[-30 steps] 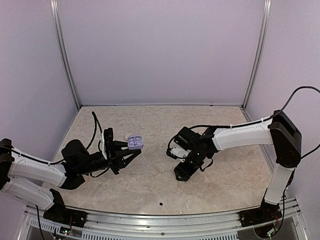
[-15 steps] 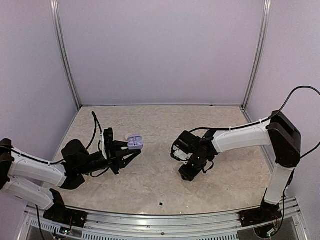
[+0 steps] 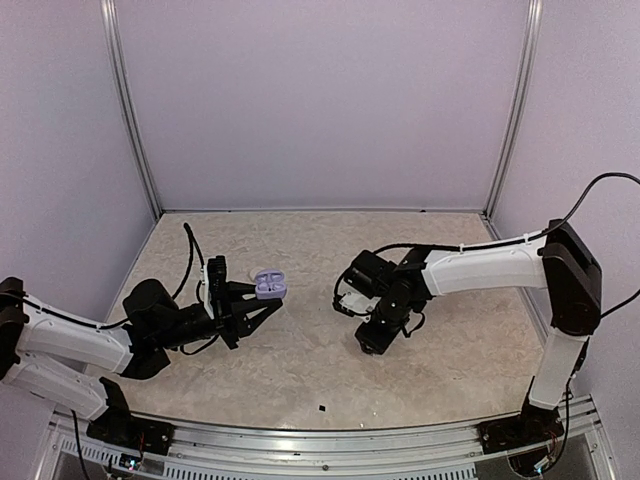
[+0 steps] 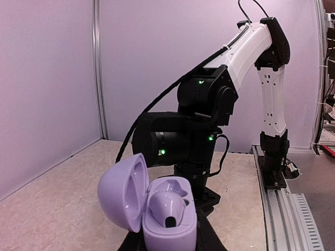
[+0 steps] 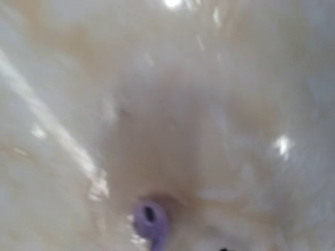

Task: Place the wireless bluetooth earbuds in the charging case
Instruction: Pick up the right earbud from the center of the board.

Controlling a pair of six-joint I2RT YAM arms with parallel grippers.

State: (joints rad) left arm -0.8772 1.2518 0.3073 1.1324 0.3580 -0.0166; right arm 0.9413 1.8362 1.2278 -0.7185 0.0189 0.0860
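My left gripper (image 3: 258, 302) is shut on the base of an open lilac charging case (image 3: 268, 284) and holds it above the table. In the left wrist view the case (image 4: 168, 230) has its lid swung left, and one lilac earbud (image 4: 166, 205) sits in the near slot. The far slot looks empty. My right gripper (image 3: 374, 338) points straight down at the table right of centre. The blurred right wrist view shows a second lilac earbud (image 5: 150, 221) on the pale tabletop at the bottom edge. The right fingers do not show there.
The right arm (image 4: 209, 104) fills the middle of the left wrist view, close behind the case. A small dark speck (image 3: 321, 409) lies near the table's front edge. Metal posts (image 3: 130, 110) stand at the back corners.
My right gripper has shifted slightly right and back over the table, staying low and pointing down. The left arm and the case have not moved.
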